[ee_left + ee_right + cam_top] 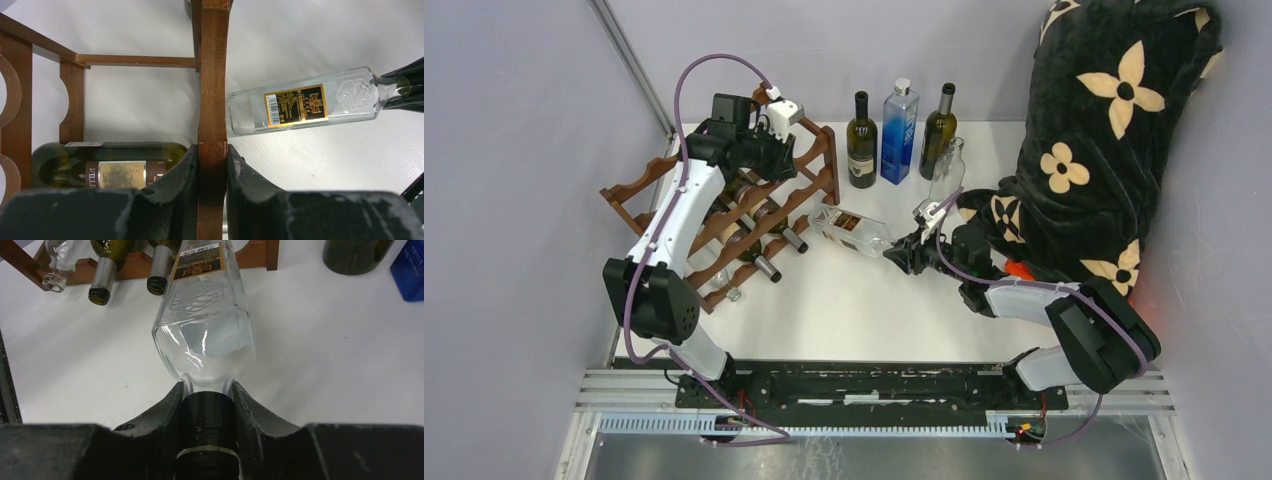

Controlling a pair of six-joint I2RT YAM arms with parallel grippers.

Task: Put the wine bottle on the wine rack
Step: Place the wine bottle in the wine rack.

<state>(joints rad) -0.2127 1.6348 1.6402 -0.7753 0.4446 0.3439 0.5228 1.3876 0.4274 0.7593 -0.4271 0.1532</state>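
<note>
The wine rack [809,185] is a reddish-brown wooden frame at the left of the table, with bottles lying in it. My left gripper [796,158] is shut on one of its scalloped rails. My right gripper [902,252] is shut on the black cap of a clear square bottle [849,228] with a black and gold label. The bottle lies nearly level, its base close to the rack's right end. The right wrist view shows the cap [207,412] pinched between my fingers [170,407]. The left wrist view shows the clear bottle [305,102] beside the rail.
Two dark wine bottles [861,142] [938,130], a blue bottle [899,132] and a clear empty one [947,172] stand at the back. A black flowered cloth [1104,130] fills the right side. A dark green bottle [107,167] lies in the rack.
</note>
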